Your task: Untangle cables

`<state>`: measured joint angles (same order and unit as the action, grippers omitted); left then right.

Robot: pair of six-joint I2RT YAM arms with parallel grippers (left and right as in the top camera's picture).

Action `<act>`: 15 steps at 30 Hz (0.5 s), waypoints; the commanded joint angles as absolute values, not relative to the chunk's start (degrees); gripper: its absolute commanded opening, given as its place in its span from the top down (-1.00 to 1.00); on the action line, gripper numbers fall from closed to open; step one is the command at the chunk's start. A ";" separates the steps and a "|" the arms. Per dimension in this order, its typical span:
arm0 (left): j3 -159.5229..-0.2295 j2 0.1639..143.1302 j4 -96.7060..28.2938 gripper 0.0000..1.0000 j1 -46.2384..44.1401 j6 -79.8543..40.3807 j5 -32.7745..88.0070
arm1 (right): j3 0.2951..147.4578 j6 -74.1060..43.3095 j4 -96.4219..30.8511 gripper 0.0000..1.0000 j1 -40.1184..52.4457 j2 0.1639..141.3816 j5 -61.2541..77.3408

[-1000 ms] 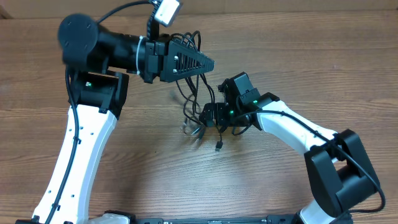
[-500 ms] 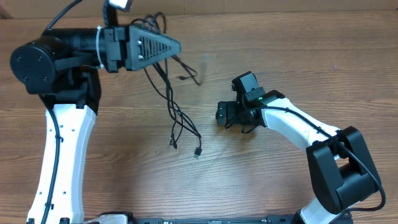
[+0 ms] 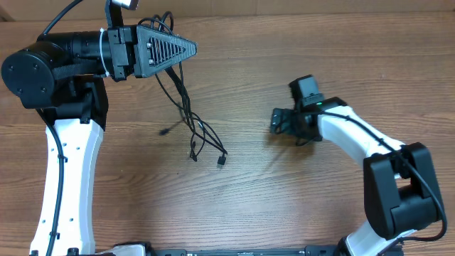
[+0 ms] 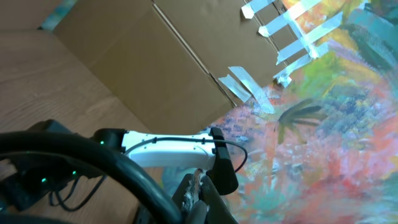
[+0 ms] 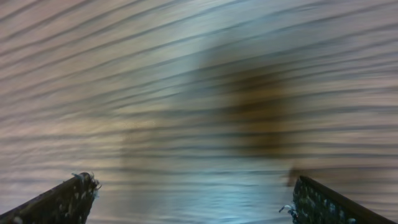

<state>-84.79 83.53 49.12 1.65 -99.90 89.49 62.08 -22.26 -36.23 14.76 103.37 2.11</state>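
The black cables (image 3: 186,114) hang in a bundle from my left gripper (image 3: 188,50), which is raised at the upper left and shut on them. Loops stick up behind the gripper, and the loose ends with small plug tips (image 3: 220,161) reach down to the wooden table (image 3: 284,199). In the left wrist view the fingers (image 4: 200,186) are pressed together, with a thick black cable (image 4: 118,171) across the foreground. My right gripper (image 3: 279,122) is low over the table at centre right, open and empty; its view shows only blurred wood between its spread fingers (image 5: 193,199).
A cardboard wall (image 4: 143,56) and a colourful painted sheet (image 4: 336,124) stand behind the table. The right arm (image 3: 355,139) stretches from the front right corner. The left arm's white link (image 3: 67,178) stands along the left side.
My left gripper has carried the cable bundle up and to the left, away from the right gripper. The right gripper has let go of the cables and pulled back to the right.
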 commanded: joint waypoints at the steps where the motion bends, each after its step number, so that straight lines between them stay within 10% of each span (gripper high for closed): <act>1: -85.86 82.61 49.56 0.92 1.43 -94.98 90.52 | 61.82 -22.31 -36.80 -1.00 10.68 103.37 1.08; 15: -79.96 83.26 48.62 0.92 -1.96 -91.64 90.50 | 61.82 -22.35 -36.75 -1.00 6.26 103.37 3.86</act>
<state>-81.73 83.53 48.58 -1.72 -93.82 89.49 62.08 -22.28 -36.93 6.13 103.37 2.28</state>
